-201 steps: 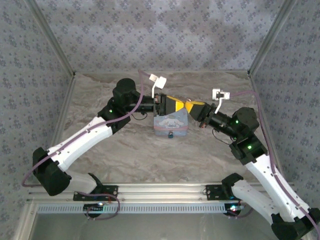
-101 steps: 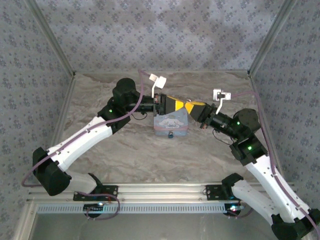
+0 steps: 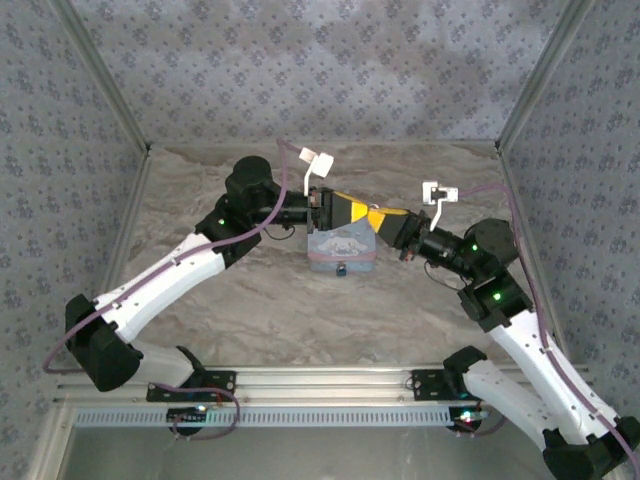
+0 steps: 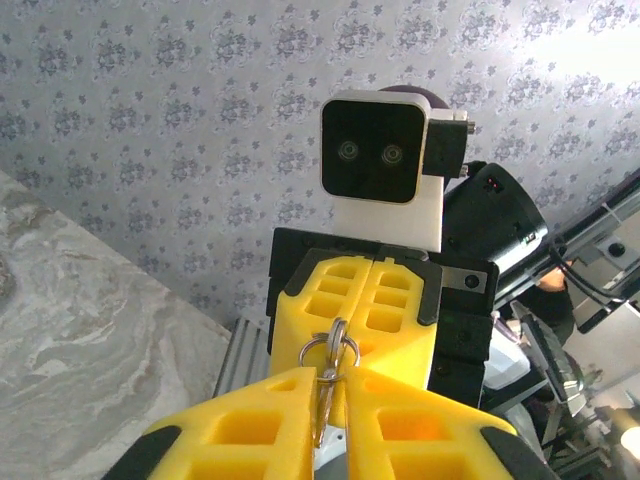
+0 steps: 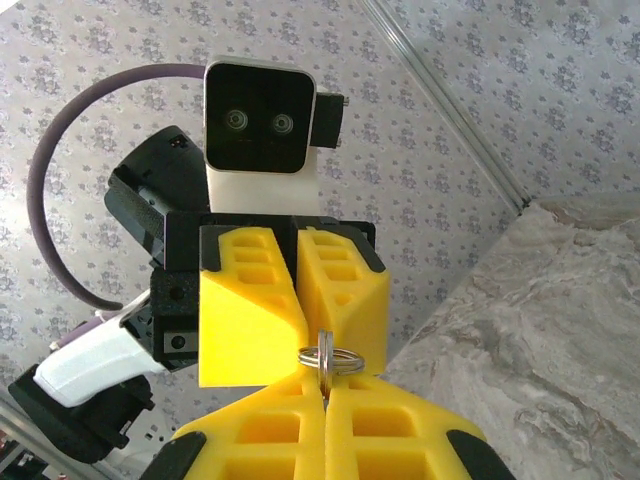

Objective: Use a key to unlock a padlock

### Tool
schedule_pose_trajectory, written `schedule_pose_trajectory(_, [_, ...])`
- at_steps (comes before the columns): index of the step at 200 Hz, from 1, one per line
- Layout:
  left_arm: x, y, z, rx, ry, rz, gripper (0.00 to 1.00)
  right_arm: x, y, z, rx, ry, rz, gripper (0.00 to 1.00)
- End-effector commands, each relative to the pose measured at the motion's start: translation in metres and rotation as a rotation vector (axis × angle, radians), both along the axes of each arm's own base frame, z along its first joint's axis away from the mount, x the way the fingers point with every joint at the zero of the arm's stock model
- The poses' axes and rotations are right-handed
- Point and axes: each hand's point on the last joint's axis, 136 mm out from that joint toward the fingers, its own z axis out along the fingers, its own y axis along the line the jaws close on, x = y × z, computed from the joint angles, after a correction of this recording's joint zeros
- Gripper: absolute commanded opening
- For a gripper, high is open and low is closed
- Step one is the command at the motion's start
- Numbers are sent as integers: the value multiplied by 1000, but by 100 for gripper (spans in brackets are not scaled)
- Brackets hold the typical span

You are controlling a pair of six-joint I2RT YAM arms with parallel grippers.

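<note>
Barely anything is shifting: my right claw (image 3: 384, 216) is edging slightly toward the left claw (image 3: 360, 212) above the tin box (image 3: 342, 250). Both are pinching shut on the key (image 4: 322, 402), its ring (image 5: 328, 356) between them. I'm judging a handover; padlock (image 3: 342, 268) is hanging at the tin's near face, untouched.

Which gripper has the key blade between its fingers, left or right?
The left gripper: the key hangs from the ring into the slit between its fingers. The right gripper is pressed shut at the ring.
</note>
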Motion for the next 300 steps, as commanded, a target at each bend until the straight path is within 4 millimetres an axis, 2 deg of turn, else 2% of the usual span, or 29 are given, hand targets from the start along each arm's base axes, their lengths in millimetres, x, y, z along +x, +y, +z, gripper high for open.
schedule_pose_trajectory(1, [-10, 2, 23, -48, -60, -33, 19, 0, -5, 4, 24, -8, -18, 0])
schedule_pose_trajectory(27, [-11, 3, 20, -44, -57, -33, 15, 3, -9, 5, 35, -5, -34, 0])
schedule_pose_trajectory(63, [-12, 4, 22, -42, -66, -32, 2, 4, -8, 3, 34, 3, -27, 0])
schedule_pose_trajectory(100, [-12, 4, 21, -39, -71, -32, 0, 4, -8, 1, 24, 11, -27, 0])
schedule_pose_trajectory(110, [-12, 4, 20, -36, -73, -32, 0, 4, -10, -2, 10, 18, -35, 9])
schedule_pose_trajectory(130, [-10, 4, 16, -10, -73, -22, 0, 5, -21, -5, -25, 27, -89, 38])
schedule_pose_trajectory(138, [-10, 4, 14, 0, -71, -21, 0, 4, -26, -4, -39, 24, -113, 43])
schedule_pose_trajectory(157, [-9, 3, 11, 21, -62, -22, 0, 2, -34, -1, -62, 12, -139, 43])
schedule_pose_trajectory(190, [-8, 1, 6, 50, -51, -28, 0, -3, -32, 1, -100, -6, -118, 45])
schedule_pose_trajectory(204, [-9, 0, 1, 88, -45, -35, 0, -5, -32, 2, -138, 0, -113, 34])
schedule_pose_trajectory(217, [-9, -1, -9, 152, -33, -40, 0, -9, -30, 8, -172, -37, -91, 34])
schedule_pose_trajectory(232, [-7, 0, -25, 260, 4, -42, 0, -6, -32, 7, -237, -26, -108, 42])
schedule_pose_trajectory(265, [5, 10, -94, 623, 140, -19, 0, 17, -47, -18, -345, 112, -236, 41])
schedule_pose_trajectory(283, [9, 16, -121, 725, 177, 7, 0, 30, -54, -44, -398, 212, -290, 40])
schedule_pose_trajectory(300, [12, 25, -143, 829, 197, 30, 0, 37, -62, -82, -498, 353, -327, 38])
